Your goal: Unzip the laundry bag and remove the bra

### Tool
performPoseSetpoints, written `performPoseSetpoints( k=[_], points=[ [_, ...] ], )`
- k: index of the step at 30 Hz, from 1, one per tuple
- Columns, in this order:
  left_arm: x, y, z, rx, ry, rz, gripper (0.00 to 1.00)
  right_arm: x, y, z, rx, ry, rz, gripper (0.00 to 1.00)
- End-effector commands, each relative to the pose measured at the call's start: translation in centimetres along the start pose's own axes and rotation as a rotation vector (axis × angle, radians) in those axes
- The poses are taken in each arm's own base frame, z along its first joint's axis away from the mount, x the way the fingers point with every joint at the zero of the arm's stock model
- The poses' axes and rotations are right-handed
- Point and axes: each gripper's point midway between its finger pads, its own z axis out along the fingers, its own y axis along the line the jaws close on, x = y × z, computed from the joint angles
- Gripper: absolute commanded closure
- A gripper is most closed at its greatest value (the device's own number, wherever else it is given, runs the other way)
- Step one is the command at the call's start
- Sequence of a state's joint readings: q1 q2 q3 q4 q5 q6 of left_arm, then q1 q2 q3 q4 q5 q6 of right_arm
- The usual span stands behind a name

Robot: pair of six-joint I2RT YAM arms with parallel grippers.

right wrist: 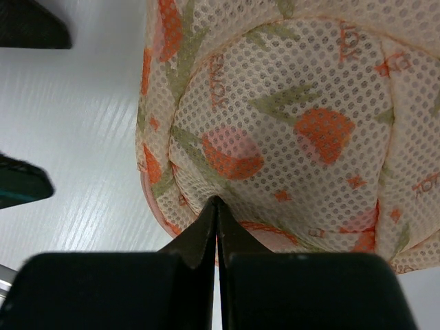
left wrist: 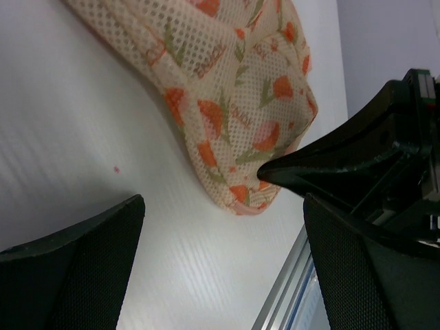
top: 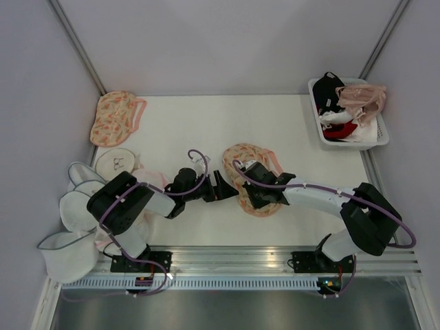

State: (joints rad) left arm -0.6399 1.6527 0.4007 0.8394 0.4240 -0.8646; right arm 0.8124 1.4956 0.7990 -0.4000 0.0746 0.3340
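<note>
Peach floral mesh laundry bag (right wrist: 295, 103) on white surface (top: 179, 124).
Right end effector (right wrist: 217, 206) pinches its rim; left end effector (left wrist: 223, 227) gapes beside.

Peach floral mesh laundry bag (right wrist: 289, 103), domed

In the top view, the peach floral-print mesh laundry bag (top: 242, 155) sits on the white table (top: 206, 124), a little right of centre. The left gripper (top: 221, 187) is just left of it. The right gripper (right wrist: 217, 206) reaches over it, tips at the bag's lower edge. A second peach floral pouch (top: 115, 118) lies upper left by the wall, with white round mesh bags (top: 77, 206) below it at the left edge. Upper right there's a white plastic basket (top: 357, 146) with a heap of garments (top: 347, 110) in it.
</note>
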Motion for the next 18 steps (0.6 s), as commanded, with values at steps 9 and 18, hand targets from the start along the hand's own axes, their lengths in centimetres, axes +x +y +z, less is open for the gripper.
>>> performPoseSetpoints(
  k=[9, 18],
  points=[
    [-3.1, -1.8, 3.3, 0.025, -0.128, -0.028, 0.00, 1.5, -0.2, -1.2, -0.008, 0.022, -0.015, 1.00],
    [-5.4, -0.7, -0.6, -0.150, -0.271, -0.050, 0.00, 1.7, -0.5, -1.1, 0.012, 0.025, -0.009, 1.00]
  ],
)
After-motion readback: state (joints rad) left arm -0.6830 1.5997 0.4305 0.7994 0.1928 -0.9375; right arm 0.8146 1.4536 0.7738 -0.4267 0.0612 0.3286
